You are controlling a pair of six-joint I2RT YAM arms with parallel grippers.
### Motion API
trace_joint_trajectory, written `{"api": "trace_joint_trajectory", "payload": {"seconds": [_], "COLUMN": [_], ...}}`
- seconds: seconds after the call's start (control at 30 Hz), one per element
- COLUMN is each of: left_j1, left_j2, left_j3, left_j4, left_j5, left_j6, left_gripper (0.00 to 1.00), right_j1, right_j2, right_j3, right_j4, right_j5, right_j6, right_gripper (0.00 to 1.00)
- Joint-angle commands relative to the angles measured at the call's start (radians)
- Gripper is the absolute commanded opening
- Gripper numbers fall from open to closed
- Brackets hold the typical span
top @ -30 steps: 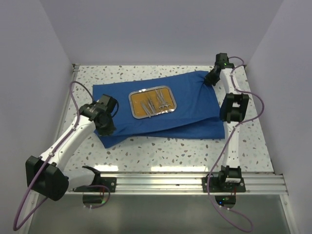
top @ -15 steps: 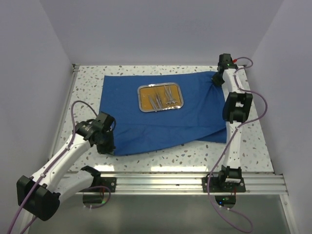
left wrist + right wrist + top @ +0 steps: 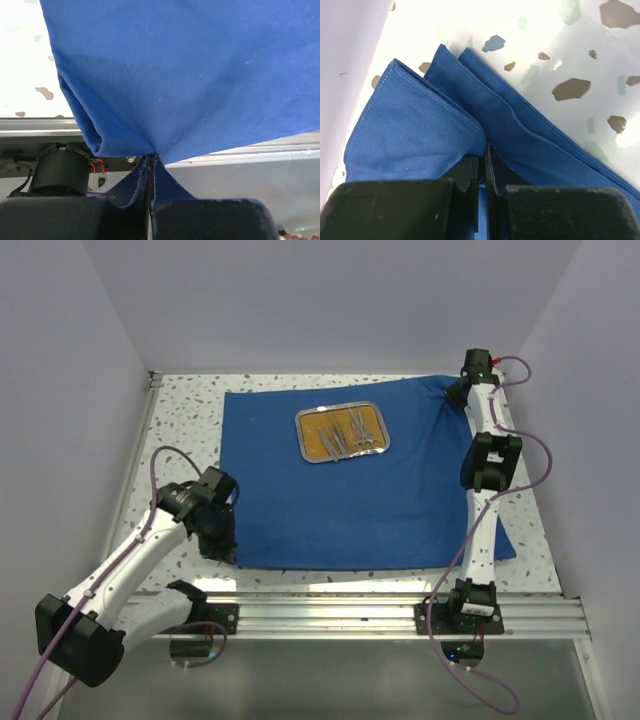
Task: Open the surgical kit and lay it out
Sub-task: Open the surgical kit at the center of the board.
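The table (image 3: 180, 420) is pale stone-look, speckled with dark flecks, and one blue cloth (image 3: 350, 505) covers most of it. The cloth is a matte woven rectangle, spread nearly flat, with stitched hems. Two white-and-black arms reach to opposite corners of it, the left arm (image 3: 140, 560) to the near left and the right arm (image 3: 480, 500) to the far right. The right arm crosses over the cloth's right edge and hides part of it.

One tray (image 3: 312, 443) sits on the far half of the cloth. It is a rounded rectangle with a shiny steel rim and an orange-brown floor. Thin silver instruments (image 3: 345, 435) lie in it, overlapping and too small to count.

The left gripper (image 3: 151, 157) has its jaws pinched tight on the near-left corner, which bunches into folds. The right gripper (image 3: 482, 150) is clamped on the far-right corner, where layers of the cloth are doubled over.
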Motion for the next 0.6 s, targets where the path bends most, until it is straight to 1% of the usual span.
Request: {"api": "trace_joint_trajectory", "payload": {"seconds": [0.0, 0.1, 0.13, 0.2, 0.23, 0.3, 0.33, 0.37, 0.43, 0.5, 0.53, 0.57], "left_j1": [-0.005, -0.005, -0.005, -0.005, -0.005, -0.005, -0.003, -0.003, -0.003, 0.0, 0.006, 0.015], "left_j2": [0.03, 0.071, 0.085, 0.099, 0.105, 0.142, 0.157, 0.176, 0.223, 0.252, 0.263, 0.272], "left_j3": [0.025, 0.034, 0.035, 0.04, 0.042, 0.043, 0.052, 0.063, 0.101, 0.12, 0.13, 0.137], "left_j4": [-0.069, -0.07, -0.072, -0.072, -0.075, -0.072, -0.072, -0.072, -0.07, -0.07, -0.069, -0.069], "left_j5": [0.034, 0.008, -0.015, -0.045, -0.09, -0.152, -0.175, -0.196, -0.253, -0.307, -0.309, -0.307], "left_j6": [0.048, 0.071, 0.074, 0.07, 0.063, 0.042, 0.036, 0.037, 0.039, 0.034, 0.028, 0.021], "left_gripper": [0.0, 0.0, 0.0, 0.0, 0.0, 0.0, 0.0, 0.0, 0.0, 0.0, 0.0, 0.0], "right_j1": [-0.024, -0.024, -0.024, -0.025, -0.028, -0.027, -0.028, -0.028, -0.034, -0.045, -0.048, -0.05], "right_j2": [0.042, -0.035, -0.086, -0.127, -0.141, -0.182, -0.199, -0.242, -0.282, -0.3, -0.3, -0.299], "right_j3": [-0.052, -0.18, -0.254, -0.294, -0.308, -0.316, -0.343, -0.369, -0.446, -0.458, -0.455, -0.452], "right_j4": [0.117, 0.169, 0.183, 0.175, 0.158, 0.077, 0.059, 0.052, 0.077, 0.054, 0.046, 0.052], "right_j5": [0.014, 0.044, 0.058, 0.107, 0.127, 0.186, 0.247, 0.268, 0.299, 0.312, 0.313, 0.278], "right_j6": [0.034, 0.01, 0.009, -0.003, -0.009, -0.019, -0.017, -0.017, -0.026, -0.025, -0.025, -0.039], "right_gripper": [0.0, 0.0, 0.0, 0.0, 0.0, 0.0, 0.0, 0.0, 0.0, 0.0, 0.0, 0.08]}}
